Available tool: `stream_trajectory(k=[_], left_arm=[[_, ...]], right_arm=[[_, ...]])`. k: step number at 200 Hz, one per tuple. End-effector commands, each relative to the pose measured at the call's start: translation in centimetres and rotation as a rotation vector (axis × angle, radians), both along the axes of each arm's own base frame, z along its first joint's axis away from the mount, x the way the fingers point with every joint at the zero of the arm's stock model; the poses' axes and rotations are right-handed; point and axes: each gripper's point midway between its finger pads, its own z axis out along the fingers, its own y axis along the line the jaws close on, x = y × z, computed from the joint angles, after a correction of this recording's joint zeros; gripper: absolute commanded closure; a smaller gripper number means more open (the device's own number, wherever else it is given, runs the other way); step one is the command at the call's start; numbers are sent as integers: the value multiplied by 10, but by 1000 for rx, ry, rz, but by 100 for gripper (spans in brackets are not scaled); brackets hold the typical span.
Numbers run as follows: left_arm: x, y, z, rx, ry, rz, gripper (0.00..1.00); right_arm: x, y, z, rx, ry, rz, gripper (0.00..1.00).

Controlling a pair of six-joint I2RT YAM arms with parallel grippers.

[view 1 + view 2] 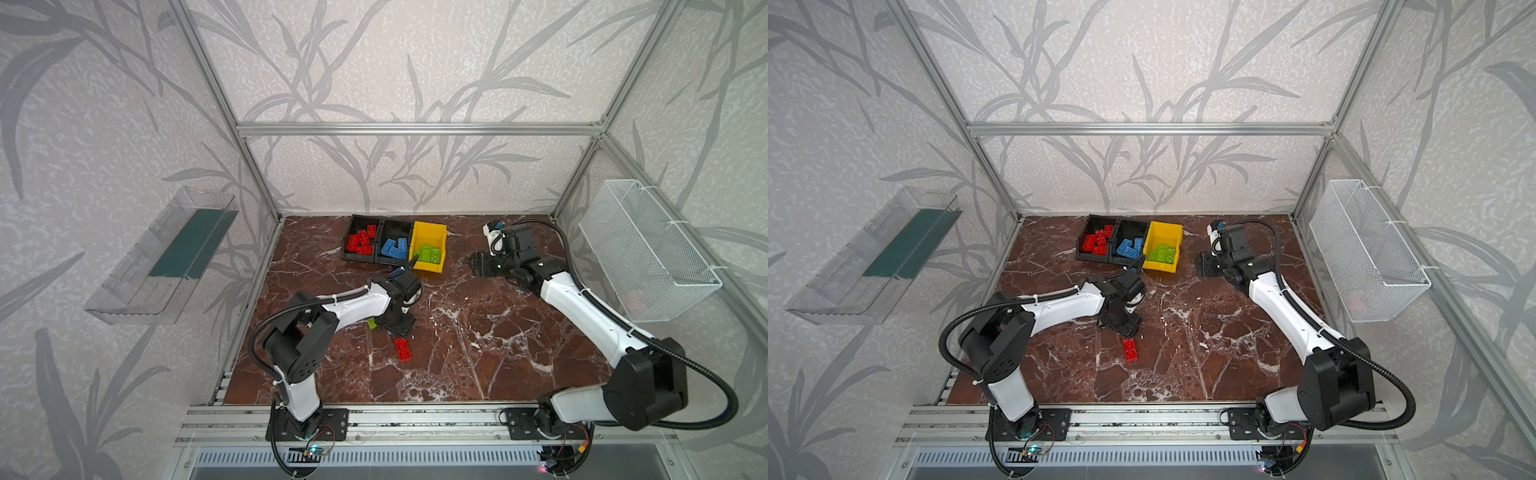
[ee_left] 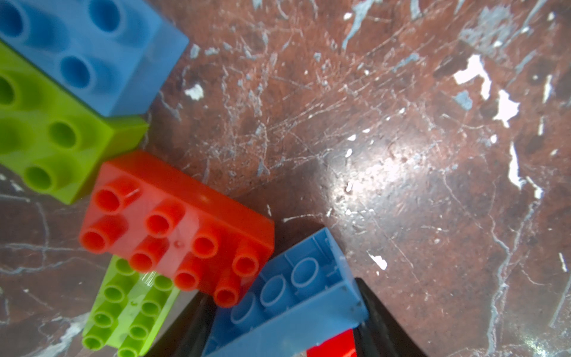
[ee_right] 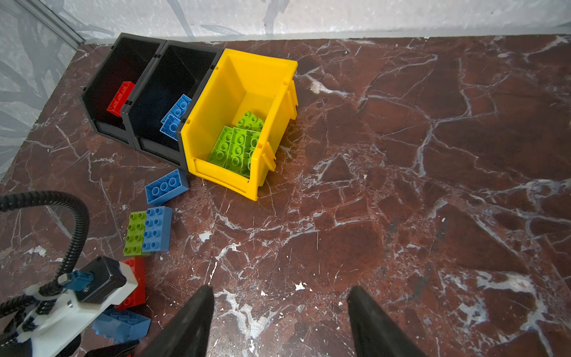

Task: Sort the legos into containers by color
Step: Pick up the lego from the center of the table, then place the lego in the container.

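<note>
The left gripper (image 2: pixel 282 312) is clamped on a blue studded plastic brick (image 2: pixel 304 278), hollow side up, low over the red-brown marble worktop (image 1: pixel 498 353), left of centre. Just beside it lie a red oblong brick (image 2: pixel 176 231) and a lime green brick (image 2: pixel 55 133) pressed against another blue brick (image 2: pixel 92 52). At the far edge three open plastic bins touch in a row: a black bin (image 3: pixel 129 58) with red bricks, a second black bin (image 3: pixel 185 71) with blue, and a yellow bin (image 3: pixel 247 74) with green. The right gripper (image 3: pixel 279 290) hangs with jaws apart, holding nothing, right of the bins.
</note>
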Motion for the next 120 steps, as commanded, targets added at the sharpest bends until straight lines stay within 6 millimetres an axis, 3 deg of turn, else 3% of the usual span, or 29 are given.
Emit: stream_trajectory(k=[1,39,66,90,120], left_arm=[[5,-8,10,-11,-15,-16,73],[24,-17,53,-45,-92,-22,74],[53,-12,89,-12,-192,-2,74],[99,-4,119,-42,-257,44,73],[173,19,134,-88,-310,177,73]], right_arm=[[-5,-7,3,-18,-15,-11,30],[-10,-11,-1,-26,-2,-15,30],[-13,-14,-3,-28,5,-20,30],[-17,-12,-8,-10,21,-14,30],[-23,-8,-23,21,54,-11,30]])
